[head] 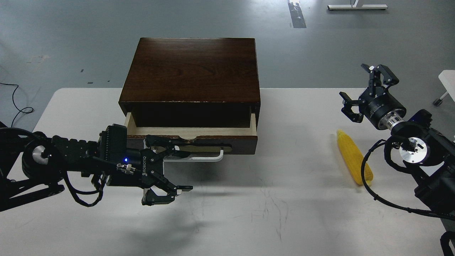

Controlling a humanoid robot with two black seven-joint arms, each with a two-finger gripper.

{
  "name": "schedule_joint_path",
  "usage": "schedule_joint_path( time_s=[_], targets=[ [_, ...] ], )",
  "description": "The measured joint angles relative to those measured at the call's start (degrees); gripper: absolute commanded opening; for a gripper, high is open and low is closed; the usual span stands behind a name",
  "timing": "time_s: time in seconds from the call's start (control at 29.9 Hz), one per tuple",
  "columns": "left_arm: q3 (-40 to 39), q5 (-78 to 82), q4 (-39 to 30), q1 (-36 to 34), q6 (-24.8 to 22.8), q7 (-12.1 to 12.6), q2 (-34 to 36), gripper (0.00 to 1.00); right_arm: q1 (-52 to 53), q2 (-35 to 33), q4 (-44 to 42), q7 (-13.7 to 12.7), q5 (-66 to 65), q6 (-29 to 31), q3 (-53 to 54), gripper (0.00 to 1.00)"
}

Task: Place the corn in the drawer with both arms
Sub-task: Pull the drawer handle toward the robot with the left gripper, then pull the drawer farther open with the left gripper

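Observation:
The yellow corn (pixel 353 161) lies on the white table at the right, apart from everything. The drawer (pixel 213 142), dark brown front with a white bar handle (pixel 199 158), is pulled out a little from the dark cabinet (pixel 192 71), so a thin strip of pale interior (pixel 192 131) shows. My left gripper (pixel 179 170) is open in front of the drawer's left half. Its upper finger (pixel 174 153) lies at the handle; whether it touches is unclear. Its lower finger hangs over the table. My right gripper (pixel 359 86) is open and empty, above and behind the corn.
The cabinet stands at the table's back middle. The table (pixel 266 206) ends at a left edge near my left arm. My right arm's cables (pixel 369 177) hang right next to the corn's near end. A white stand (pixel 446 83) is at the far right.

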Motion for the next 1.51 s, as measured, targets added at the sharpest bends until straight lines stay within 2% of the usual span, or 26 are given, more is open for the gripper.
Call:
schedule_joint_path(
  time_s=[1.51],
  targets=[
    [-0.04, 0.00, -5.12, 3.12, 0.02, 0.00, 2.10, 0.83, 0.00, -0.02, -0.77, 0.00, 0.00, 0.04, -0.09, 1.00]
  ],
)
